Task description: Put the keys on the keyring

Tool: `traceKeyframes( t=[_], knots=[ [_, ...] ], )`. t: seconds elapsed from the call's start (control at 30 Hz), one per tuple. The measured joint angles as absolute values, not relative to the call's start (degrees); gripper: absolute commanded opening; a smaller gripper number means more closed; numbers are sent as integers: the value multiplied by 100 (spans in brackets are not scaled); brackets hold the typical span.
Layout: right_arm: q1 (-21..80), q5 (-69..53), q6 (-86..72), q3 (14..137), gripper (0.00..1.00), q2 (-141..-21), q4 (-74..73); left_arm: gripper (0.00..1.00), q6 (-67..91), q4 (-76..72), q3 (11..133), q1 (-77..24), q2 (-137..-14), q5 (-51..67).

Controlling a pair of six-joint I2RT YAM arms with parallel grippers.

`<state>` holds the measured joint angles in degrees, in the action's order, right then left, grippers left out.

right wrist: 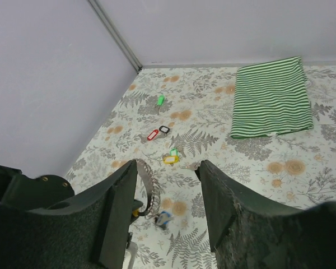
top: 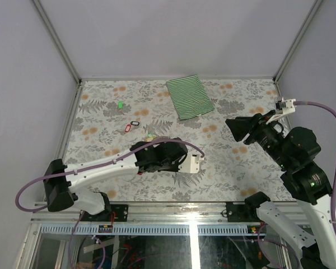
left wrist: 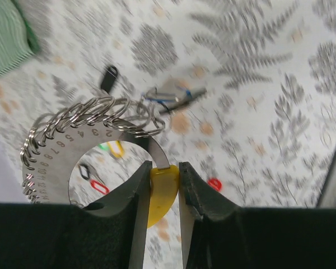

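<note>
My left gripper point(left wrist: 163, 168) is shut on the yellow grip point(left wrist: 162, 190) of the keyring point(left wrist: 95, 115), a curved numbered metal band strung with several wire loops. It holds the keyring above the table. A blue-tagged key point(left wrist: 173, 98) sits at the end of the loops; from the right wrist it shows beside the band point(right wrist: 163, 218). On the table lie loose keys with red point(right wrist: 152, 134), black point(right wrist: 164, 129), yellow point(right wrist: 171, 159) and green point(right wrist: 159, 100) tags. My right gripper point(right wrist: 167, 165) hangs open and empty in the air at the right point(top: 235, 126).
A folded green-striped cloth point(top: 190, 96) lies at the back of the flower-patterned table. Grey walls and a metal frame close the table on three sides. A small red ring-shaped thing point(left wrist: 214, 184) lies under the left gripper.
</note>
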<state>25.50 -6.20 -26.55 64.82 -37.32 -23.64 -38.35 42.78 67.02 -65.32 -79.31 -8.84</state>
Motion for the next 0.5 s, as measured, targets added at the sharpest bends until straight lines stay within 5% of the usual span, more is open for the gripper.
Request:
traceKeyframes(
  t=[0.5],
  knots=[
    [2550,-495,-2438,6484,58,-3719,-2609,0,-4010,6390,7439,-6407,-8650,467]
  ],
)
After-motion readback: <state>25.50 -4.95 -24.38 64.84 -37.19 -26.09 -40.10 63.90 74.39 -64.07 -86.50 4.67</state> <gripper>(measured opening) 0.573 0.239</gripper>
